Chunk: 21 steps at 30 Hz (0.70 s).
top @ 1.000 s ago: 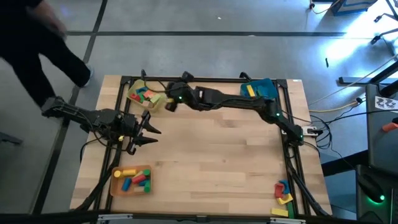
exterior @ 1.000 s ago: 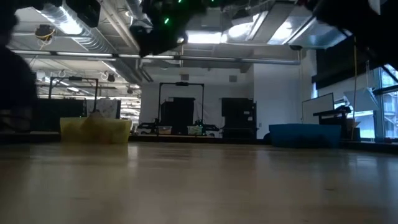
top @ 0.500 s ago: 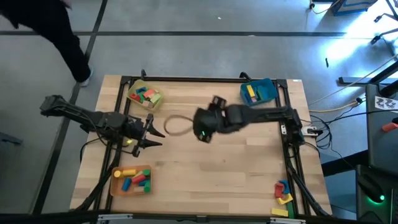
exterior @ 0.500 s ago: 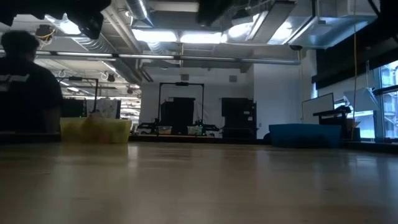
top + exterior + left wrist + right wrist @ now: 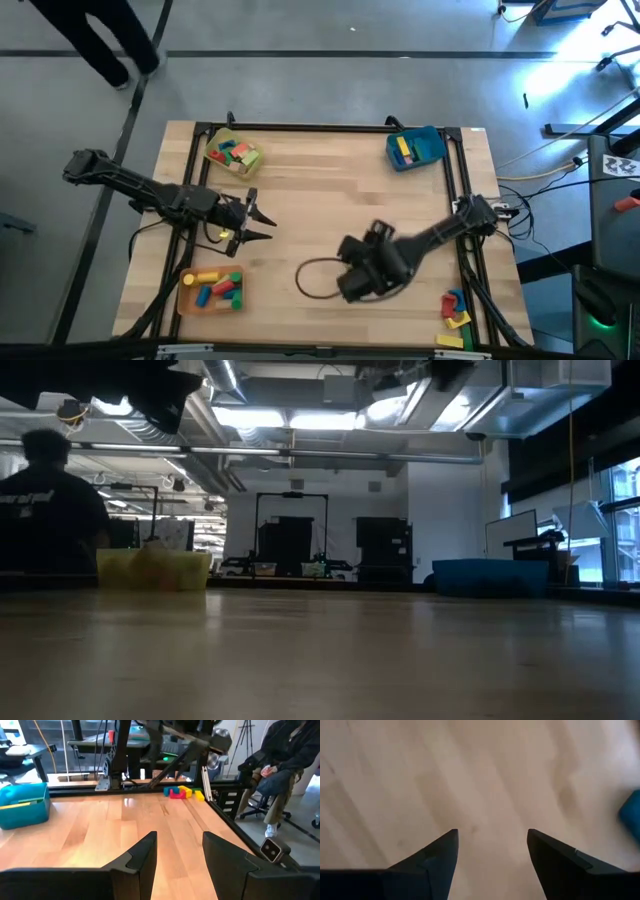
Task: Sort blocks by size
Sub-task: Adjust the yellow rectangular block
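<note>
Left gripper (image 5: 262,222) over the table's (image 5: 330,190) left side, fingers (image 5: 142,857) apart, holding nothing; right gripper (image 5: 352,283) high over the near middle of the table, fingers (image 5: 442,852) apart over bare wood, nothing between them; blocks lie in four places: in the yellow tray (image 5: 232,154) far left, the blue tray (image 5: 416,148) far right, the orange tray (image 5: 210,289) near left, and a loose cluster (image 5: 456,306) at the near right corner; a person (image 5: 45,505) stands beyond the table.
</note>
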Each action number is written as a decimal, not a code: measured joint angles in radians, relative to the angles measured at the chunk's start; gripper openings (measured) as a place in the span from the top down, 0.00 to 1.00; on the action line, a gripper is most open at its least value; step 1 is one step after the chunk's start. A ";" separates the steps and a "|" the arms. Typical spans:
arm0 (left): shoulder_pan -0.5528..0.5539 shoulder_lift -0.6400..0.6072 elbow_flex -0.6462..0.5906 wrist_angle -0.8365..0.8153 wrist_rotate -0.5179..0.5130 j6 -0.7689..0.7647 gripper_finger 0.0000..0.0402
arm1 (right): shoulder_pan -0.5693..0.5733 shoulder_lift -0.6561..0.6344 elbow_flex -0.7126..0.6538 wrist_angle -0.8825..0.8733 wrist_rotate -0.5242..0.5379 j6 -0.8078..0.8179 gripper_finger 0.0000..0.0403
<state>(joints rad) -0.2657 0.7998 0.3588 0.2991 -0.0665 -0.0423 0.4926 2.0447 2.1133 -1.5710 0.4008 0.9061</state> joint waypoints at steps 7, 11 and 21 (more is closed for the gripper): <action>0.000 0.014 0.000 0.002 0.000 0.017 0.64 | 0.116 0.000 -0.138 0.000 -0.184 0.320 0.41; 0.000 0.014 0.000 0.005 0.000 0.017 0.64 | 0.191 0.001 -0.197 0.000 -0.281 0.488 0.41; -0.001 0.013 0.000 0.003 0.000 0.015 0.64 | 0.366 0.001 -0.276 0.001 -0.450 0.861 0.41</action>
<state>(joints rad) -0.2665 0.8127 0.3588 0.3023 -0.0666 -0.0273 0.8583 2.0453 1.8377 -1.5702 -0.0493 1.7671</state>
